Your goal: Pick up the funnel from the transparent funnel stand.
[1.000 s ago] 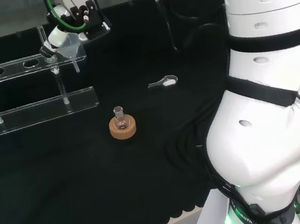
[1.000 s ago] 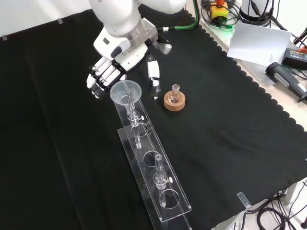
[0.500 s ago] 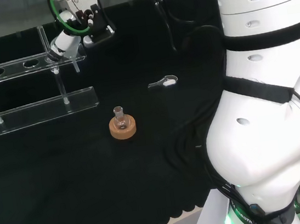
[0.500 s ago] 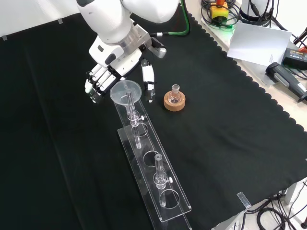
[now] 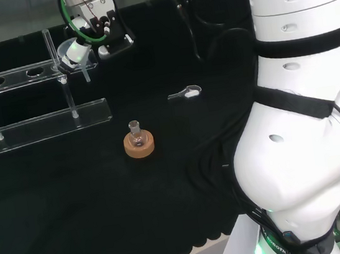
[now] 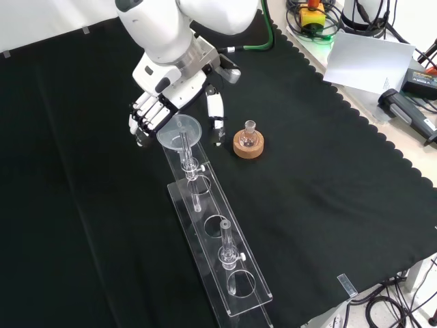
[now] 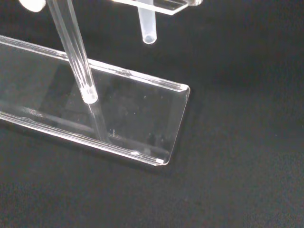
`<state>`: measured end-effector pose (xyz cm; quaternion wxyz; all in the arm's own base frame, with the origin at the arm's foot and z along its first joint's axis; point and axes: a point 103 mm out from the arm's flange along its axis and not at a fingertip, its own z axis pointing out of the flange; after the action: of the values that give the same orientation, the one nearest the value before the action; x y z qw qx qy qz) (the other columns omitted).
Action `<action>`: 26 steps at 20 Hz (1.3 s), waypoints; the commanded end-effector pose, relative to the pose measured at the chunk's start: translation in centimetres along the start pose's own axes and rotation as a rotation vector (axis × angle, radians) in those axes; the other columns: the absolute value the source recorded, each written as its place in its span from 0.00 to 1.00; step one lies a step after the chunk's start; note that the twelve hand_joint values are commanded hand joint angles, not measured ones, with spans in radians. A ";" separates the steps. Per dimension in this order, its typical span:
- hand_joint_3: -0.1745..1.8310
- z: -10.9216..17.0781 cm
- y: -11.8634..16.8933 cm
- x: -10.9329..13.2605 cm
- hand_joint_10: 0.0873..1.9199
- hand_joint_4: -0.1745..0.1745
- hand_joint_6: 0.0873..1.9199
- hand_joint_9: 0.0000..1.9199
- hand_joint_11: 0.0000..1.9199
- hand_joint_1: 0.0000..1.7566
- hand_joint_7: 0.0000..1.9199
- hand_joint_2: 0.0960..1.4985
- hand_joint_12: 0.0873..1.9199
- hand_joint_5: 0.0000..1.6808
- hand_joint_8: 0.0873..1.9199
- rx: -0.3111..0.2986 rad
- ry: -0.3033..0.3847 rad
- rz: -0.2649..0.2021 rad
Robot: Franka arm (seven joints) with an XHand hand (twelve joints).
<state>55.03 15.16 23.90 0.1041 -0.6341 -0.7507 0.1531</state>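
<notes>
In the front view the hand (image 6: 164, 102) sits in the upper left of the frame, just above the funnel (image 6: 180, 132). Its fingers (image 6: 142, 121) hang left of the funnel's rim and the thumb (image 6: 216, 121) hangs right of it, spread wide, with the rim between them; whether either touches the funnel I cannot tell. The funnel stands in the top end of the transparent funnel stand (image 6: 239, 290), which runs down toward the lower middle of the frame. Right of the funnel, a small flask (image 6: 248, 134) rests on a cork ring (image 6: 248, 146) on the black tabletop (image 6: 341, 178).
</notes>
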 end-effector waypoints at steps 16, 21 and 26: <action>0.11 0.1 0.8 -0.1 0.39 0.39 0.00 0.08 0.00 0.28 0.24 0.47 0.46 0.19 0.24 -0.030 -0.019 0.030; 0.12 0.2 1.0 -0.2 0.37 0.40 0.00 0.11 0.00 0.28 0.28 0.47 0.49 0.23 0.23 -0.033 -0.017 0.035; 0.12 0.3 1.2 -0.2 0.36 0.43 0.00 0.14 0.00 0.30 0.33 0.48 0.50 0.27 0.23 -0.056 0.019 0.044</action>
<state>56.02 15.18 23.30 0.0857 -0.6498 -0.7416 0.1431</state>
